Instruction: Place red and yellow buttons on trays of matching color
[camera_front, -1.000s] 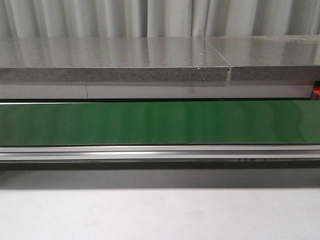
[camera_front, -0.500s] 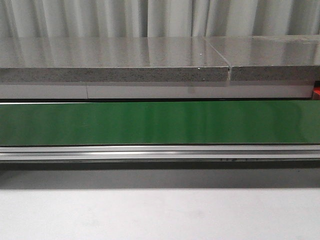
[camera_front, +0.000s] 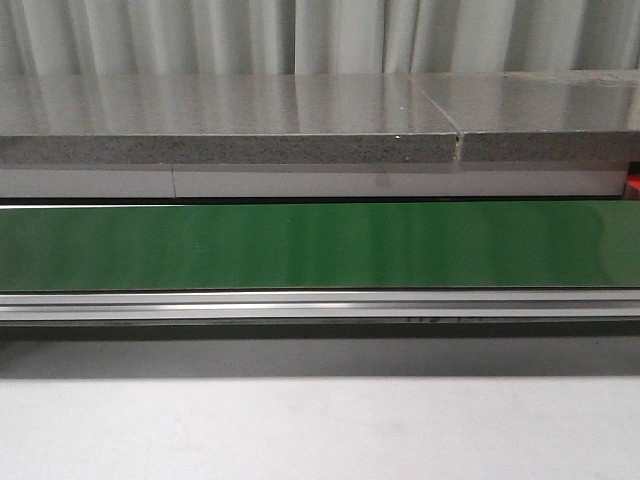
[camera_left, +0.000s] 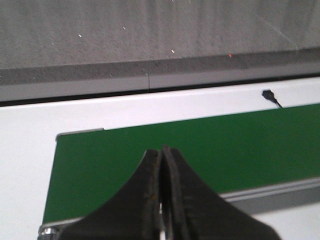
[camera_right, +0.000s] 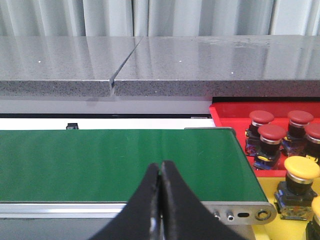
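Your right end effector (camera_right: 161, 172) is clenched on nothing, its two dark fingers pressed together over the near half of the green belt (camera_right: 120, 162). Take that belt as your landmark. The buttons all sit past the belt's end, off to the side of the end effector and well apart from it.

Just beyond the belt's end, on the far side, you have the red tray (camera_right: 227, 111). It holds four red buttons: one (camera_right: 261, 120) toward the back, one (camera_right: 271, 136) nearer you and beside it, another (camera_right: 300, 120) further along, and a fourth (camera_right: 314, 133) cut by the picture edge. They stand upright and crowd close together.

Nearer than the red tray, also past the belt's end, lies the yellow tray (camera_right: 265, 227). A yellow button (camera_right: 301, 172) stands upright in it, and another part shows at the corner, too cropped to tell.

Your left end effector (camera_left: 161, 165) is likewise clenched and empty, hanging over the belt (camera_left: 200, 150) near its other end.

In the front view the belt (camera_front: 320, 245) carries nothing, with the grey table (camera_front: 230, 120) behind it and a sliver of red (camera_front: 633, 184) at the belt's right end.
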